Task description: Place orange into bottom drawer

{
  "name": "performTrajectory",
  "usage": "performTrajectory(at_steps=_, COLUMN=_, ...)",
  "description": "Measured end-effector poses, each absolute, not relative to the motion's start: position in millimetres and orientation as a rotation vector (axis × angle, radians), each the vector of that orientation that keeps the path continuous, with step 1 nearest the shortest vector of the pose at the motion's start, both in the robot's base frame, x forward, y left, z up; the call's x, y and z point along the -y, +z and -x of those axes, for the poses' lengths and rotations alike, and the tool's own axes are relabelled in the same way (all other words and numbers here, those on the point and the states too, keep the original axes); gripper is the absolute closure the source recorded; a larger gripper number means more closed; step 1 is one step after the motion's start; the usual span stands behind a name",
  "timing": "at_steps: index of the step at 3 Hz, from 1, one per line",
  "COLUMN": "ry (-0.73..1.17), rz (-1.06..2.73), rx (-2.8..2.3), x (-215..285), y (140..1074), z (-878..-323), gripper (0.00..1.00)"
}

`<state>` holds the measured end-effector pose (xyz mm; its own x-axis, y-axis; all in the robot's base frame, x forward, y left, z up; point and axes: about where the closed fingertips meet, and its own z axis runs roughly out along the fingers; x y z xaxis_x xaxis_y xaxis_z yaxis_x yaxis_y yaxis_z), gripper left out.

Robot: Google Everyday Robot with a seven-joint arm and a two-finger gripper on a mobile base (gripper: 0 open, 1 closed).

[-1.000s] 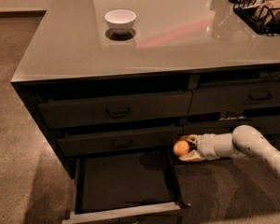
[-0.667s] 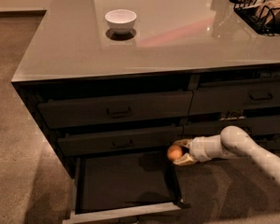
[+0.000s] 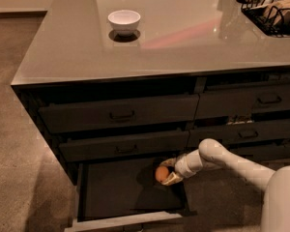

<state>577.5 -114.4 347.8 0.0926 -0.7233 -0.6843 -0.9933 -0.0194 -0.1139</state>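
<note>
Pinching orange [image 3: 160, 174] in end effector [image 3: 166, 172], fruit at tip, left of white arm. Hovering over right rear corner of open bottom drawer [image 3: 117, 195].

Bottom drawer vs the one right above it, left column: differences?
The bottom drawer is pulled out, dark floor showing; the middle drawer is shut. The middle drawer has a dark bar handle; the bottom drawer shows only a pale front edge. The gripper, holding the orange, hangs over the bottom drawer's right rear, not the middle drawer. Both are dark.
</note>
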Motion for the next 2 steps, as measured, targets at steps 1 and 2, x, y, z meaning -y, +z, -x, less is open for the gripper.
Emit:
performTrajectory(at_steps=1, ry=0.607, rz=1.799, rx=-1.682, x=113, y=346, z=-577, gripper=1.00)
performTrajectory(at_steps=2, ry=0.625, rz=1.834, rx=-1.664, x=70, y=301, z=-584, gripper=1.00)
